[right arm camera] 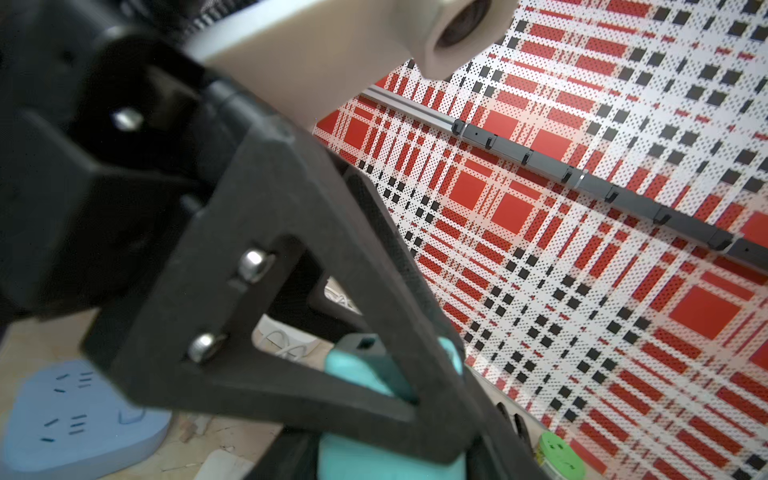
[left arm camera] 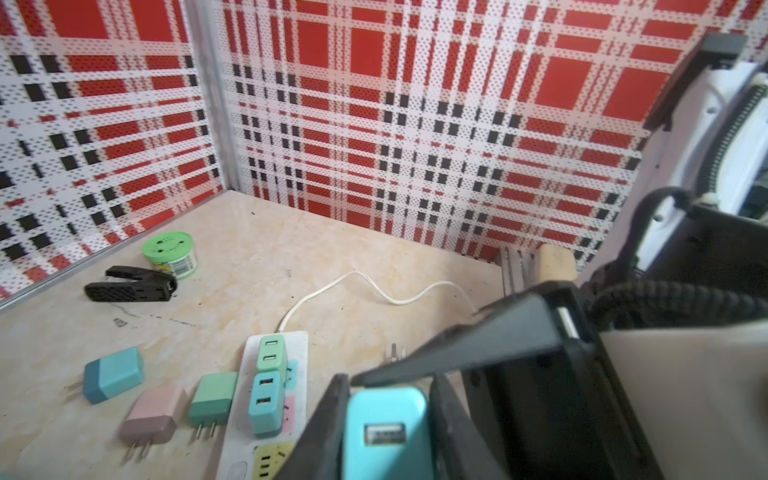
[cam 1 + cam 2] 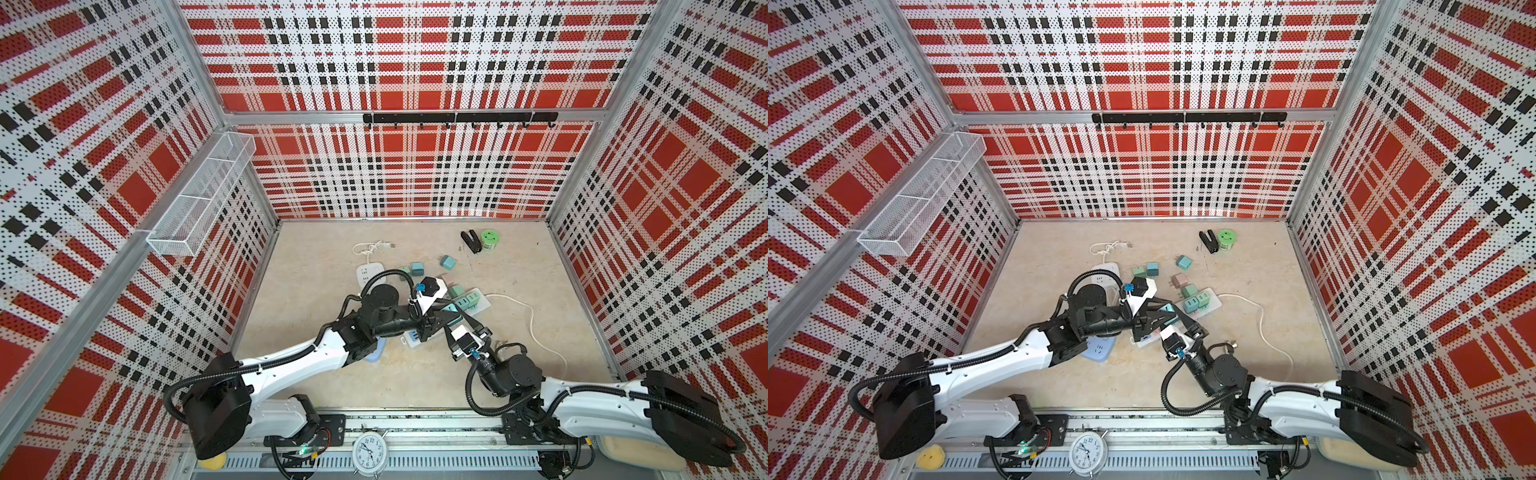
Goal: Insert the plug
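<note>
Plug: the turquoise USB charger plug (image 2: 386, 432) is held off the table (image 2: 374, 257), above the near end of the white power strip (image 2: 300, 345), in the middle of the table in both top views.
Plug facing: its USB-port end faces the left wrist camera. The long axis runs along the fingers, away from that camera. The prongs are hidden.
Left tool: the left tool (image 2: 386, 395) pinches the plug, one black finger on each flank.
Right tool: the right tool (image 1: 388, 459) flanks the same plug. I cannot tell whether its fingers press on it or stand clear.
In the way: a mint-green charger (image 2: 271, 353) and a teal charger (image 2: 266, 401) fill two sockets on the strip. A black finger crosses just beyond the plug.
Around: a blue-capped charger (image 2: 112, 374), a pink charger (image 2: 153, 411) and a green charger (image 2: 212, 399) lie loose beside the strip. A black clip (image 2: 129, 286) and a green round tin (image 2: 170, 253) sit near the far wall.
Views: the left wrist view shows the USB port best. Only the right wrist view shows the pale blue socket block (image 1: 75, 415) up close.
</note>
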Robot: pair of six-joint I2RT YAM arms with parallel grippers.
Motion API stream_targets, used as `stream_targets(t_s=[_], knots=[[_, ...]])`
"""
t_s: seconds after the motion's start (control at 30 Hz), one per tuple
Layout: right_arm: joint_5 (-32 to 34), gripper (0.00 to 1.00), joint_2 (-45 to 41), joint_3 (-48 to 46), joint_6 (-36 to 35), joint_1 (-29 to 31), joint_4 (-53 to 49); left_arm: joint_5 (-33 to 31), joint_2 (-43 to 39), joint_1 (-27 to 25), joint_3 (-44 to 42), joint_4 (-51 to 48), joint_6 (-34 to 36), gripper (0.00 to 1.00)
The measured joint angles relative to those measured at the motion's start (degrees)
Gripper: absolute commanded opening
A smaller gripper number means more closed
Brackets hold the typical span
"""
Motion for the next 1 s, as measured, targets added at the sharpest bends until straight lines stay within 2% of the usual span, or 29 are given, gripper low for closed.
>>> stream_targets(t_s=[0.13, 0.23, 0.47, 0.7, 0.8, 0.9, 1.0], knots=[[0.7, 0.88, 0.0, -0.5, 1.8, 0.0, 0.7, 0.7, 0.0, 0.8, 0.0, -1.2, 0.0, 0.00], [1.0, 0.93, -0.9, -1.1, 4.4, 0.0, -0.3, -0.1, 0.0, 2.1, -0.4, -1.8, 0.0, 0.00], [2.5, 1.00, -11.0, -1.8, 12.2, 0.0, -8.0, -6.2, 0.1, 5.7, -2.8, -3.4, -0.2, 0.00], [11.0, 1.00, -22.6, -6.8, 20.7, -2.0, -13.1, -9.8, 1.9, 7.6, -3.4, -4.3, -0.2, 0.00], [13.1, 1.00, -26.3, -6.5, 27.2, -7.0, -21.6, -10.3, 2.9, 7.6, -3.4, -4.2, -0.2, 0.00], [11.9, 1.00, -28.4, -4.0, 35.2, -17.0, -33.6, -10.3, 4.9, 7.6, -3.4, -4.3, 0.2, 0.00], [7.8, 1.00, -29.7, -2.7, 41.7, -28.2, -42.1, -10.3, 7.5, 7.6, -2.9, -4.7, 0.7, 0.00]])
